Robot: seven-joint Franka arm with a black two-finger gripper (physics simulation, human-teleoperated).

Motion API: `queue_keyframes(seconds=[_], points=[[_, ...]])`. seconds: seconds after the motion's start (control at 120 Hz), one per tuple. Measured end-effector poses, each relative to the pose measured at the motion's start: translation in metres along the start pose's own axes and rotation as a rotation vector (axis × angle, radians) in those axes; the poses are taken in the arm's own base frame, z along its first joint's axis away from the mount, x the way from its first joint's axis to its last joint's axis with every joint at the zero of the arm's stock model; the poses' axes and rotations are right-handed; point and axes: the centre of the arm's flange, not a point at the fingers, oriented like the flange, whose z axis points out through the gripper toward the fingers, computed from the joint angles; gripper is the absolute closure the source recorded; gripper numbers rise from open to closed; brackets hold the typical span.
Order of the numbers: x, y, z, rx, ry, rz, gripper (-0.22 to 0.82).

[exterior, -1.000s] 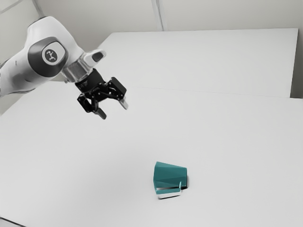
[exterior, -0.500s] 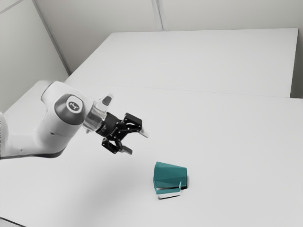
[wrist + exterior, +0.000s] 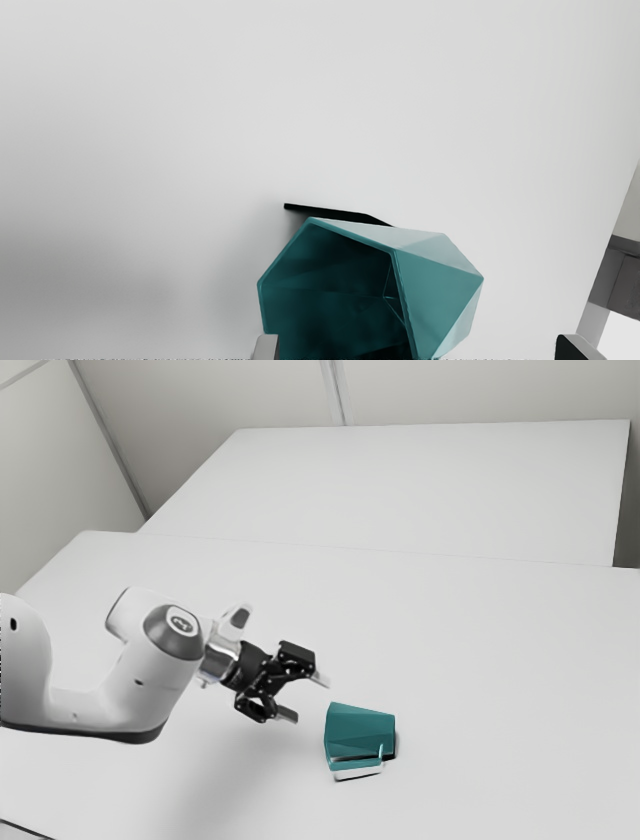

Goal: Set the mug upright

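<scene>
In the exterior view my gripper hangs over the table, its fingers spread apart with nothing between them. The teal faceted mug lies on its side just beyond the fingertips, towards the exterior view's right. Its handle faces the bottom of that view, and its wider end faces the gripper. In the wrist view the mug shows its dark open mouth, turned partly to the camera. The tips of my gripper stand wide apart at the bottom edge, and one overlaps the mug's rim in the picture.
The white table extends around the mug. Behind it, at the back of the exterior view, is another white surface. A grey structure shows past the table's edge in the wrist view.
My arm has come down and towards the exterior view's right, bringing the open gripper close to the mug. The mug has stayed where it was.
</scene>
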Motion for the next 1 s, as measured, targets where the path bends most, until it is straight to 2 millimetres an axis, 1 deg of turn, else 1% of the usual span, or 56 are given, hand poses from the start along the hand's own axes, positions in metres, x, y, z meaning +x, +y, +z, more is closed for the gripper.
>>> queue_keyframes(seconds=[0.108,0.267,0.4,0.492,0.567,0.692,0.883,0.95,1.0], points=[[-0.009,0.002,0.016,-0.034,-0.029,-0.007,0.0],[-0.014,0.006,0.023,-0.066,-0.052,0.029,0.0],[-0.014,0.004,0.024,-0.086,-0.069,0.099,0.0],[-0.015,0.001,0.031,-0.1,-0.086,0.131,0.0],[-0.015,0.002,0.036,-0.114,-0.096,0.158,0.0],[-0.012,0.011,0.041,-0.136,-0.102,0.213,0.0],[-0.012,0.005,0.052,-0.149,-0.123,0.251,0.0],[-0.012,0.006,0.054,-0.156,-0.125,0.266,0.04],[-0.014,0.007,0.055,-0.163,-0.126,0.277,0.09]])
